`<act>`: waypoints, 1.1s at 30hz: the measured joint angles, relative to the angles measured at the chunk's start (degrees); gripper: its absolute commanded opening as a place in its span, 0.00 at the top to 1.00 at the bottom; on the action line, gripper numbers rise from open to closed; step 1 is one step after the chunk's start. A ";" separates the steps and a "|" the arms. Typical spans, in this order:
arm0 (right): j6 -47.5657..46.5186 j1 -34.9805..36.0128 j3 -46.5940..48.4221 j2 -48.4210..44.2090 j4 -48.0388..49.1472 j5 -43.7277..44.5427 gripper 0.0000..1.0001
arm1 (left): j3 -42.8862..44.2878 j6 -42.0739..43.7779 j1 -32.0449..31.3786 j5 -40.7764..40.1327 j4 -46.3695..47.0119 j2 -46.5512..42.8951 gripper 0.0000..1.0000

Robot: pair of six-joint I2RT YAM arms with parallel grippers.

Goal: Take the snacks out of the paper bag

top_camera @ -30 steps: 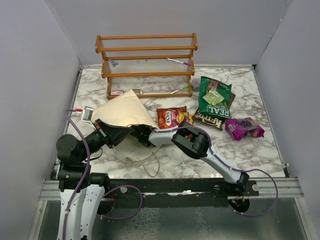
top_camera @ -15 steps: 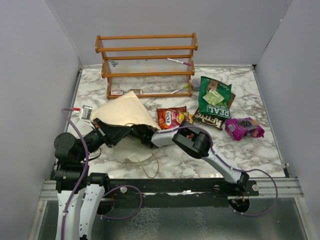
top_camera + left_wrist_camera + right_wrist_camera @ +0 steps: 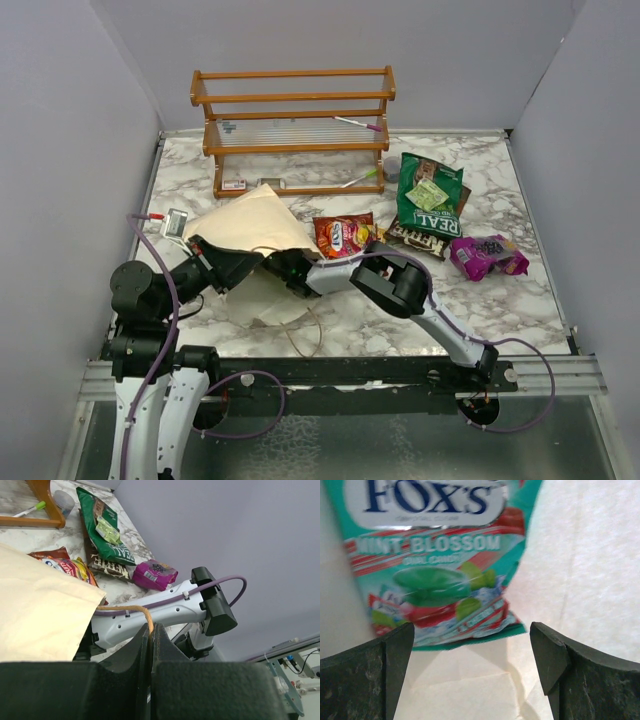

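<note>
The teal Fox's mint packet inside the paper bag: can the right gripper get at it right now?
Probably yes. The right gripper is inside the paper bag, jaws wide open, with the teal packet straight ahead and nothing between them.

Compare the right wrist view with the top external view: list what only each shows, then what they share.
Right wrist only: a teal foil Fox's Mint Blossom packet, ahead of the open right pincer. Top external only: the brown wooden rack, a green foil packet, a purple-magenta packet and an orange-red packet on the marble table. Both: the cream paper bag, seen from inside at the wrist.
</note>
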 measured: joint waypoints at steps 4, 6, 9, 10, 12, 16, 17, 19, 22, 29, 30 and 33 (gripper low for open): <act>-0.92 -0.02 4.57 0.17 -3.23 0.02 0.01 | 0.00 0.24 -0.28 0.02 -0.22 0.00 1.00; -1.44 -0.15 7.48 0.76 -5.42 0.11 0.00 | 0.00 0.24 -0.39 0.02 -0.24 0.00 1.00; -1.75 -0.72 14.73 3.15 -10.86 0.15 0.00 | 0.00 0.50 -0.42 0.00 -0.44 -0.02 1.00; -1.84 -0.94 16.85 4.09 -12.66 0.17 0.00 | 0.00 0.68 -0.42 -0.02 -0.61 -0.02 1.00; -2.69 -1.51 19.61 5.46 -15.43 0.33 0.01 | 0.11 1.03 -0.42 0.00 -1.33 -0.07 1.00; -5.84 -3.15 21.00 7.43 -19.30 0.39 0.23 | 0.44 1.44 -0.42 -0.02 -2.36 -0.22 1.00; -6.88 -3.58 21.77 8.37 -20.65 -0.04 0.34 | 0.44 1.49 -0.42 -0.02 -2.69 -0.31 1.00; -8.07 -4.02 22.08 9.31 -22.38 -0.68 0.55 | 0.44 1.49 -0.42 -0.02 -3.08 -0.39 1.00; -8.46 -4.74 22.08 9.75 -24.52 -1.99 0.74 | 0.72 1.64 -0.44 -0.28 -3.91 -0.44 1.00; -3.15 -4.61 9.40 3.76 -21.92 -2.34 0.84 | 2.60 2.40 -0.44 -5.22 -7.15 -0.33 1.00; -2.10 -4.52 6.95 2.40 -21.44 -1.95 0.80 | 2.69 2.47 -0.44 -6.23 -7.41 -0.28 1.00; 2.60 -3.74 0.35 -2.40 -19.58 -0.31 0.53 | 2.80 2.45 -0.44 -8.92 -7.63 0.52 1.00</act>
